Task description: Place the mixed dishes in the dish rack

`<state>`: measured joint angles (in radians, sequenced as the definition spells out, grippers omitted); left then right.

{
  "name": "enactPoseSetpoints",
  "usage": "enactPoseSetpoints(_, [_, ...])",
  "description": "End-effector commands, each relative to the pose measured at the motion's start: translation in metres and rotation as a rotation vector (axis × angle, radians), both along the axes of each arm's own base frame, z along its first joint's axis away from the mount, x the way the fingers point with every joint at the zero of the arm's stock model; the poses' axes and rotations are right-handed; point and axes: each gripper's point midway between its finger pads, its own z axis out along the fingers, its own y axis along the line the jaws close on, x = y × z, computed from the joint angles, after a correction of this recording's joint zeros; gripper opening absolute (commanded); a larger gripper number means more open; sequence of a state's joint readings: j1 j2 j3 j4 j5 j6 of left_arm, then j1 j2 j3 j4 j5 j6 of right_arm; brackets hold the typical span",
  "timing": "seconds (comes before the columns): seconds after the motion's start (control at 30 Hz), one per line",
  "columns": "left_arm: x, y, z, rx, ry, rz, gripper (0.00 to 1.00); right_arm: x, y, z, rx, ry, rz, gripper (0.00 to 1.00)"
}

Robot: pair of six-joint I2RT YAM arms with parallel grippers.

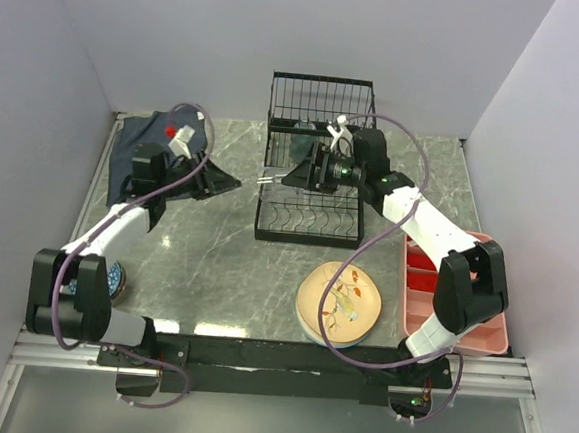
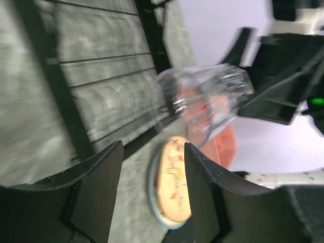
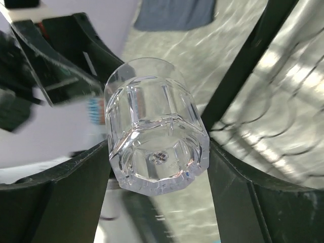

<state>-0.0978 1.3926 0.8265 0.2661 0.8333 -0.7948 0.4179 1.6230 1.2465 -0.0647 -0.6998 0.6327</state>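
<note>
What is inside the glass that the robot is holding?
Nothing shows inside the glass: it is clear and looks empty, right down to its thick bottom. The right tool grips it and covers part of its sides.

Bright, even light — wrist views blurred, glass [image 3: 154, 152] glinting.

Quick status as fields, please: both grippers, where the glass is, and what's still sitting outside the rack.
left gripper: open, nothing between its fingers
right gripper: shut on small clear glass, held on its side
glass position: in the air at the left edge of the dish rack, not yet set in it
peach plate: flat on the table, in front of the rack
blue bowl: on the table by the left arm, partly hidden
pink tray: right side of the table
</note>
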Motion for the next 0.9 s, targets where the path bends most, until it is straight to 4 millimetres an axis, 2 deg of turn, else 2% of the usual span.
enactPoseSetpoints(0.0, [-0.006,0.03,0.013,0.126,-0.112,0.032,0.57,0.01,-0.024,0.024,-0.207,-0.319,0.055,0.44])
enactPoseSetpoints(0.03, [-0.011,0.033,0.009,0.152,-0.113,0.024,0.57,0.016,-0.03,0.022,-0.252,-0.351,0.037,0.44])
enactPoseSetpoints(0.17, [-0.021,0.043,0.024,0.193,-0.195,0.049,0.57,0.027,-0.05,0.005,-0.423,-0.443,0.039,0.43])
enactPoseSetpoints(0.2, [-0.021,0.052,0.02,0.197,-0.189,0.073,0.57,0.028,-0.055,0.0,-0.454,-0.442,0.033,0.43])
enactPoseSetpoints(0.37, [-0.027,0.064,0.024,0.168,-0.183,0.107,0.57,0.045,-0.081,-0.013,-0.667,-0.561,0.032,0.43])
enactPoseSetpoints(0.53, [-0.027,0.069,0.03,0.165,-0.211,0.116,0.57,0.054,-0.089,-0.018,-0.848,-0.687,0.104,0.44])
enactPoseSetpoints(0.6, [-0.027,0.07,0.028,0.165,-0.208,0.121,0.57,0.059,-0.096,-0.029,-0.955,-0.698,0.158,0.43])
enactPoseSetpoints(0.67, [-0.028,0.071,0.032,0.158,-0.219,0.125,0.58,0.063,-0.098,-0.046,-1.004,-0.67,0.191,0.42])
enactPoseSetpoints(0.77, [-0.031,0.073,0.032,0.152,-0.221,0.133,0.58,0.071,-0.102,-0.055,-1.065,-0.675,0.227,0.39])
enactPoseSetpoints(0.87, [-0.034,0.076,0.028,0.16,-0.21,0.14,0.58,0.085,-0.105,-0.076,-1.125,-0.649,0.25,0.38])
